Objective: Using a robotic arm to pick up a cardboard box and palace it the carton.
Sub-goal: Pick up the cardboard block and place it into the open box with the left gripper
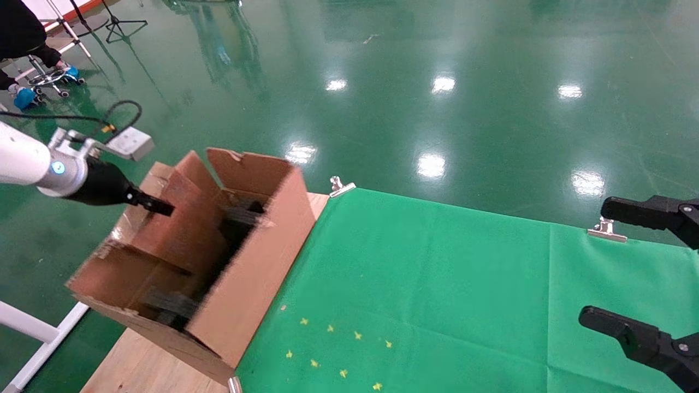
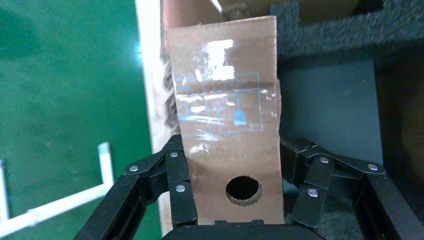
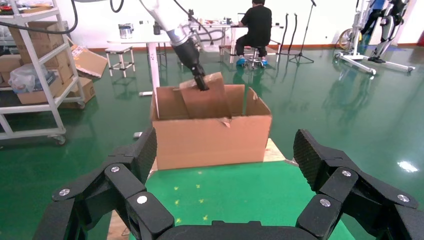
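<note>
I have the left gripper [image 2: 227, 200] clamped on the cardboard box [image 2: 225, 120], end-on over the carton [image 1: 256, 273] — ready to slot between foam blocks [image 2: 325, 30] — right gripper [image 3: 225, 165] parked wide open, empty.

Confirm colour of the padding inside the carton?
Black foam blocks inside the brown carton; clearest in the left wrist view, behind the taped cardboard box.

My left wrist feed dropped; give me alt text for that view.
The left gripper is shut on the cardboard box, its taped face and round hole toward the camera. Black foam inside the carton lies just beyond, with green floor alongside.
</note>
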`<control>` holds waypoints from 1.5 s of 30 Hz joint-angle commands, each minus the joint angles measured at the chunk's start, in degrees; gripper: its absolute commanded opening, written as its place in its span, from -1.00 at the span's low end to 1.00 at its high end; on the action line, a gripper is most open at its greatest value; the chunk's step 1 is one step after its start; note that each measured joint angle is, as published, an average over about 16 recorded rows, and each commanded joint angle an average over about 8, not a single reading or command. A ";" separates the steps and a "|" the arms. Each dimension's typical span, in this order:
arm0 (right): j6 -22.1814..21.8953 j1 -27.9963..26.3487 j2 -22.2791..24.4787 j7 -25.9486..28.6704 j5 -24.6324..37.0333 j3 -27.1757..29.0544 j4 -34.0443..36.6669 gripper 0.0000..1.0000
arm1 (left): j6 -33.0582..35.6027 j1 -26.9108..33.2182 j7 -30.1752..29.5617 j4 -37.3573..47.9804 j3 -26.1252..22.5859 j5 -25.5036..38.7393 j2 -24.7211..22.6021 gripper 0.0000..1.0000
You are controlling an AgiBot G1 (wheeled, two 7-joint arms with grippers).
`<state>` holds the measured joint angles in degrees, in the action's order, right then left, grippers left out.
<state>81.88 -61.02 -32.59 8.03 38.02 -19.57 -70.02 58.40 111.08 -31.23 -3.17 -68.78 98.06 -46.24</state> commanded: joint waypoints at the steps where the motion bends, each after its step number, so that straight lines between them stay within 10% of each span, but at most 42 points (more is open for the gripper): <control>1: 0.00 0.00 0.00 0.00 0.00 0.00 0.00 1.00 | 0.64 -0.69 0.60 0.66 0.32 -0.55 -0.27 -1.00; 45: 0.00 0.00 0.00 0.00 0.00 0.00 0.00 1.00 | 6.60 0.11 -3.06 3.89 -2.48 3.41 -2.25 -1.00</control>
<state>81.88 -61.02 -32.59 8.03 38.01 -19.57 -70.02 64.95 111.22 -34.28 0.73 -71.22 101.43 -48.44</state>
